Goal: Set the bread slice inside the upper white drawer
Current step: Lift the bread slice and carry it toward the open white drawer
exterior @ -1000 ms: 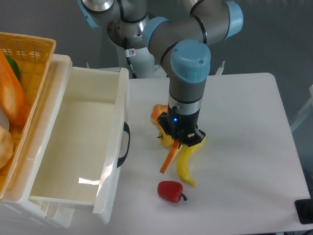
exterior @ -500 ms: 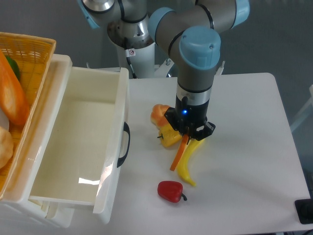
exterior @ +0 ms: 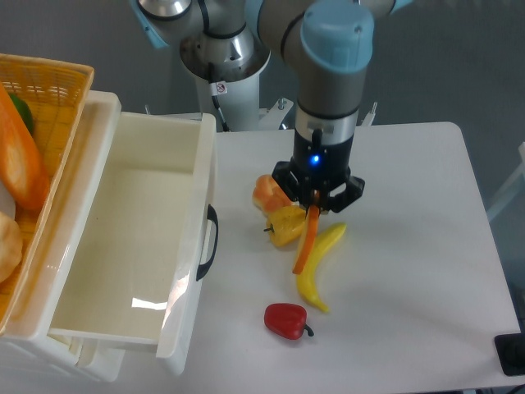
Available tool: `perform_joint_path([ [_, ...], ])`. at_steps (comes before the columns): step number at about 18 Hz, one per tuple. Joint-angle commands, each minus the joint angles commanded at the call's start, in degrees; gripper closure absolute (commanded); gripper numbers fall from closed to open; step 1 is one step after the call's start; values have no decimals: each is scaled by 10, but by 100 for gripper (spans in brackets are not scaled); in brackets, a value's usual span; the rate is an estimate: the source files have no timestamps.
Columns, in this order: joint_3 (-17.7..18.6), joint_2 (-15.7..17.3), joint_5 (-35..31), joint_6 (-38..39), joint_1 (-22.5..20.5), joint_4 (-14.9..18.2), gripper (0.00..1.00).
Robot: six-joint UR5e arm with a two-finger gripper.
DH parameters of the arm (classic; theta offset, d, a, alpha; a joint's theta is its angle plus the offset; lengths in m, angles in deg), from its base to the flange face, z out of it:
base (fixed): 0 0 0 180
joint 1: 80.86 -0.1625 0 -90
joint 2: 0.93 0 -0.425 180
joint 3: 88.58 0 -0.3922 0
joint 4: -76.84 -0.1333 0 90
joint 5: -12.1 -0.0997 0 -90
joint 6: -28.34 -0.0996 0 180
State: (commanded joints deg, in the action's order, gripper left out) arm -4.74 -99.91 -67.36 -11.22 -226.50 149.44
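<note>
The bread slice [exterior: 306,241] shows edge-on as a thin orange strip hanging from my gripper [exterior: 314,208], which is shut on its top end. It hangs above the table over a yellow banana, tilted slightly to the lower left. The upper white drawer [exterior: 123,246] stands pulled open at the left, its inside bare, with a curved black handle [exterior: 210,241] on its front wall. My gripper is to the right of the drawer, about a hand's width from the handle.
A yellow banana [exterior: 317,267], a yellow pepper [exterior: 286,225] and an orange piece [exterior: 267,194] lie under and left of the gripper. A red pepper [exterior: 285,320] sits nearer the front. A yellow woven basket [exterior: 37,107] with a baguette stands at the far left.
My gripper has risen and shifted right and back with the bread slice in it, lifting the slice higher off the table. The other food has not moved.
</note>
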Motion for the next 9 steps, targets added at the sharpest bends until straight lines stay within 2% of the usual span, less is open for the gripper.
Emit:
perform_joint_path([
  [5,3,46,70,60,4,11,97],
  [9,4,78,111,66,4,34,97],
])
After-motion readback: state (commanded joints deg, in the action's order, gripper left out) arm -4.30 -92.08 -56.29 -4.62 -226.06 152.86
